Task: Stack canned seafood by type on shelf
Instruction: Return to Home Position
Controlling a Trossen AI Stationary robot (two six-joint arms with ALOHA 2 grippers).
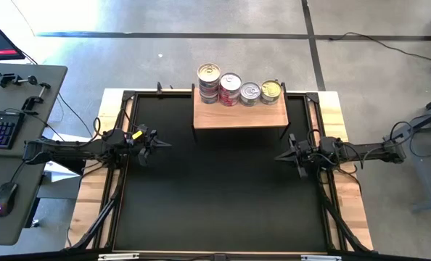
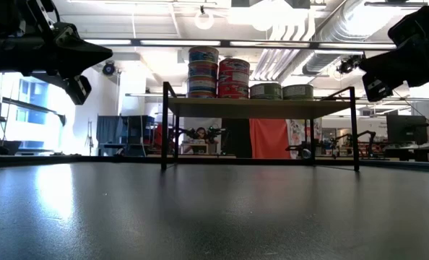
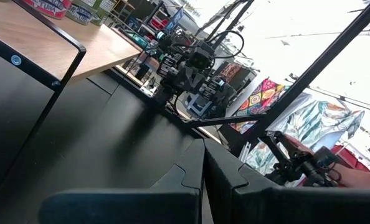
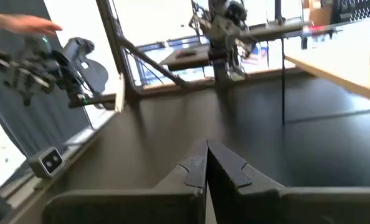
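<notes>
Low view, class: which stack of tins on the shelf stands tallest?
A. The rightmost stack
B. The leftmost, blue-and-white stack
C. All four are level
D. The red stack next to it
B: the blue-and-white stack rises above the red stack beside it, while the third stack and the rightmost stack sit much lower on the shelf.

Shelf (image 1: 240, 116) on black table (image 1: 223, 196) holds a row of tins (image 1: 230, 89)
</notes>
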